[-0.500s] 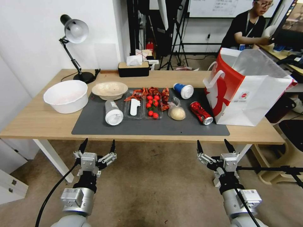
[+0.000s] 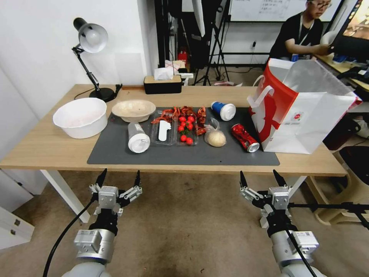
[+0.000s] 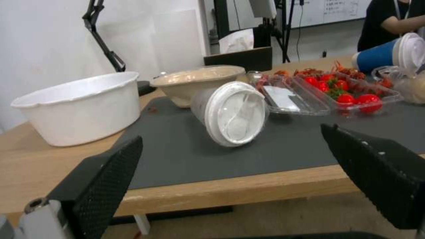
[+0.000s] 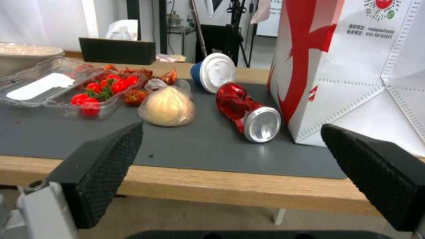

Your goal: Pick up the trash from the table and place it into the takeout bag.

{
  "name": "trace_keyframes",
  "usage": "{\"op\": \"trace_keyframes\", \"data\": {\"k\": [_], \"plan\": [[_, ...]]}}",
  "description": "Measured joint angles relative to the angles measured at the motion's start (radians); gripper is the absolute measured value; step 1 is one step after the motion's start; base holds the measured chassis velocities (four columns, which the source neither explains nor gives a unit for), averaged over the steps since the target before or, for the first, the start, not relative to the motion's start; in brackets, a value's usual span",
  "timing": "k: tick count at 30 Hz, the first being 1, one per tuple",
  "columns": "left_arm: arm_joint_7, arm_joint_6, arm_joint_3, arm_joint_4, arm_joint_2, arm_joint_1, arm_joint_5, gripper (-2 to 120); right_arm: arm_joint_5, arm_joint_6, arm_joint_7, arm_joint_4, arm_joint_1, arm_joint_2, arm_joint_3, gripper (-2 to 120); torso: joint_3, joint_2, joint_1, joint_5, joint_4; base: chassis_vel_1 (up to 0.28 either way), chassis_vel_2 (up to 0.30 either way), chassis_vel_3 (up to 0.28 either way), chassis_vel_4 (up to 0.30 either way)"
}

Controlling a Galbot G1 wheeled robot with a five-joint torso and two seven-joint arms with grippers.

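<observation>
On the grey mat of the table [image 2: 50, 148] the trash lies in a row: a clear white-lidded cup [image 2: 137, 137] [image 3: 230, 113] on its side, a bagged beige bun [image 2: 215, 137] [image 4: 167, 106], a crushed red can [image 2: 245, 137] [image 4: 248, 111], a blue paper cup [image 2: 223, 110] [image 4: 212, 72] and a beige bowl [image 2: 133, 109] [image 3: 195, 81]. The takeout bag [image 2: 303, 107] [image 4: 354, 66] stands open at the table's right end. My left gripper [image 2: 118, 179] and right gripper [image 2: 260, 178] are held open in front of the table's front edge, holding nothing.
A clear tray [image 2: 175, 129] with cherry tomatoes and red crayfish sits mid-mat. A large white bowl [image 2: 80, 117], a desk lamp [image 2: 90, 40] and a black tissue box [image 2: 162, 84] occupy the left and back. A stool [image 2: 355, 161] stands right of the table.
</observation>
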State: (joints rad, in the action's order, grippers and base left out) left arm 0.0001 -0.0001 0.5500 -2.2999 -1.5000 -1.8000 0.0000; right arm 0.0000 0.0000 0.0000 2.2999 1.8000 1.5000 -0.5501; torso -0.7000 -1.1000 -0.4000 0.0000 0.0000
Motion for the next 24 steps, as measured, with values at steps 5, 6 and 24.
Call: {"op": "trace_keyframes", "data": {"k": [5, 6, 24], "plan": [[0.000, 0.000, 0.000, 0.000, 0.000, 0.000, 0.000, 100, 0.000, 0.000, 0.000, 0.000, 0.000, 0.000, 0.000, 100, 0.000, 0.000, 0.000, 0.0000, 0.0000, 0.000, 0.000, 0.000, 0.000], [0.000, 0.000, 0.000, 0.000, 0.000, 0.000, 0.000, 100, 0.000, 0.000, 0.000, 0.000, 0.000, 0.000, 0.000, 100, 0.000, 0.000, 0.000, 0.0000, 0.0000, 0.000, 0.000, 0.000, 0.000], [-0.107, 0.135, -0.163, 0.129, -0.046, 0.074, -0.054, 100, 0.078, -0.040, 0.044, 0.003, 0.073, 0.063, 0.120, 100, 0.000, 0.000, 0.000, -0.0001, 0.0000, 0.000, 0.000, 0.000, 0.000]]}}
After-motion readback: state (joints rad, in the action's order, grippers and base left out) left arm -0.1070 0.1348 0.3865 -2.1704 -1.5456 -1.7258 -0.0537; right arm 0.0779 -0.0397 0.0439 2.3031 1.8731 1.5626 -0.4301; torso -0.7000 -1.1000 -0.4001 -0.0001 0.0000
